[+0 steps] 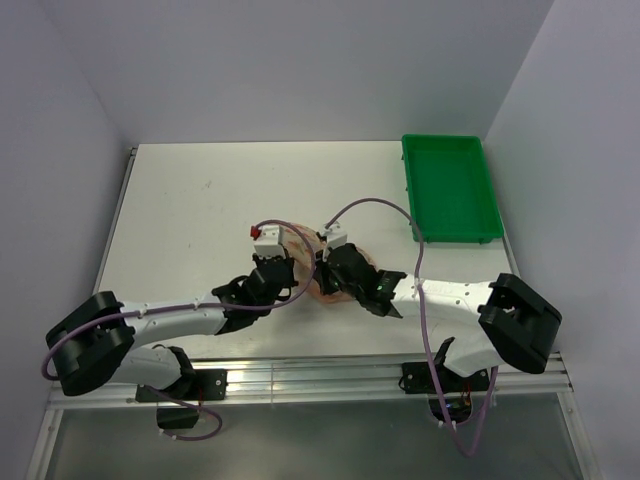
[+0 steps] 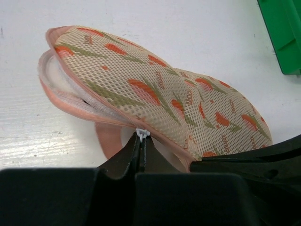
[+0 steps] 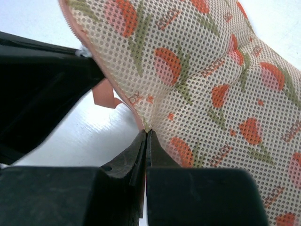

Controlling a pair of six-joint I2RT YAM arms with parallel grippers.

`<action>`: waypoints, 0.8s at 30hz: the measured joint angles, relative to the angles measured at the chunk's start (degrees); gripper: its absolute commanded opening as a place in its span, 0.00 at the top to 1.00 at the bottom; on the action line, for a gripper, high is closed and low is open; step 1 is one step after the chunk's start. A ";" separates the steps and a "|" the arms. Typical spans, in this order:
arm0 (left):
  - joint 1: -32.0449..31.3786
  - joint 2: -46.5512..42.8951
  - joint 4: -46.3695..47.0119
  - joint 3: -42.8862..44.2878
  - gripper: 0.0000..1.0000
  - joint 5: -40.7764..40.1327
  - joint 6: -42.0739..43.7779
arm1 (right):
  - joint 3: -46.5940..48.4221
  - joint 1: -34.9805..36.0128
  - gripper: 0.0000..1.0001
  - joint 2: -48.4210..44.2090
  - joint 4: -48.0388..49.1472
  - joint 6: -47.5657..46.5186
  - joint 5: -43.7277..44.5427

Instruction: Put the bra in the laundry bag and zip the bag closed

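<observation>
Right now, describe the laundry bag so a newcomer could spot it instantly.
On the white table, look to the near middle, left of the green tray, where the left gripper and right gripper meet. The laundry bag lies between them: a two-lobed peach mesh pouch with pink trim, the only soft, red-orange-printed thing there.

From above, the ends of the left arm (image 1: pixel 262 285) and right arm (image 1: pixel 355 275) cover most of the bag (image 1: pixel 303 243). Only peach slivers show, and where the fingers meet it is hidden there. The mesh hides whatever is inside. In the left wrist view, the bag's right end goes behind the right arm, the tray (image 2: pixel 282 33) is cut off at the far right corner, and the white bit (image 2: pixel 142 133) pinched at the tips of the left fingers (image 2: pixel 127 157) is too small to name. In the right wrist view, the bag runs off the top and right edges, and its trim (image 3: pixel 136 113) vanishes between the pressed-together right fingers (image 3: pixel 129 160).
</observation>
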 measured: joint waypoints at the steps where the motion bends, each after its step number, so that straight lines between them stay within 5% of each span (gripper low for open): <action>1: 0.00 -0.50 0.00 -0.22 1.00 0.00 0.11 | -0.24 0.07 1.00 -0.04 0.15 0.00 0.31; 16: 9.51 -19.19 -6.10 -13.29 1.00 4.96 -3.17 | -2.58 -4.04 1.00 -3.43 -2.97 -0.94 3.82; 20: 9.97 -22.16 -7.65 -14.08 1.00 8.87 -4.50 | -2.32 -5.31 0.63 -3.43 -3.98 -1.79 2.29; 24: 10.58 -23.43 -7.98 -14.01 1.00 12.44 -5.75 | -1.88 -3.41 0.44 -4.04 -6.19 -4.07 -0.37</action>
